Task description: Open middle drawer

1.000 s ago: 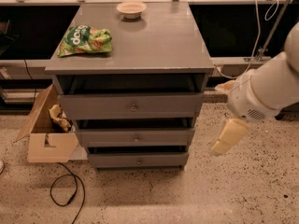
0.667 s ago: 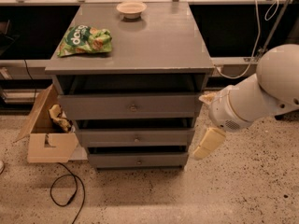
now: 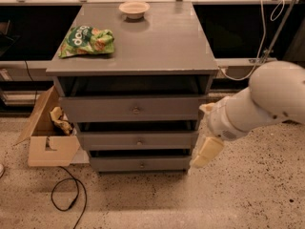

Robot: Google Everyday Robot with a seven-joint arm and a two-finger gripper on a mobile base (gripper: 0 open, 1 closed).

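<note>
Since the preceding frames the arm (image 3: 267,99) has swung leftward, bringing the gripper (image 3: 206,152) from well out on the right to just beside the cabinet's right flank, below the front right corner of the counter (image 3: 162,46). The gripper is fully open; it grasps nothing and is not yet in front of any drawer.

The middle drawer (image 3: 109,140) lies beneath the counter's front edge, second of three stacked grey fronts, between the top drawer (image 3: 95,109) and the bottom drawer (image 3: 114,164). It appears shut. Its knob (image 3: 139,141) sits at the centre of the front, well to the left of the gripper.

Handling, as judged: the drawer is a rigid painted wooden box, neither fragile nor soft, probably of moderate weight, and should slide straight out. The flat front offers no edge to grip, so the knob is the only sensible hold. Being small, round and metal, it is likely slippery; the jaws should close squarely across it, close to the drawer face, and the pull should run straight away from the front so that the grip does not slide off.

A green snack bag (image 3: 86,41) rests near the counter's left edge and a bowl (image 3: 134,8) near its far edge; neither bears on the pull.
</note>
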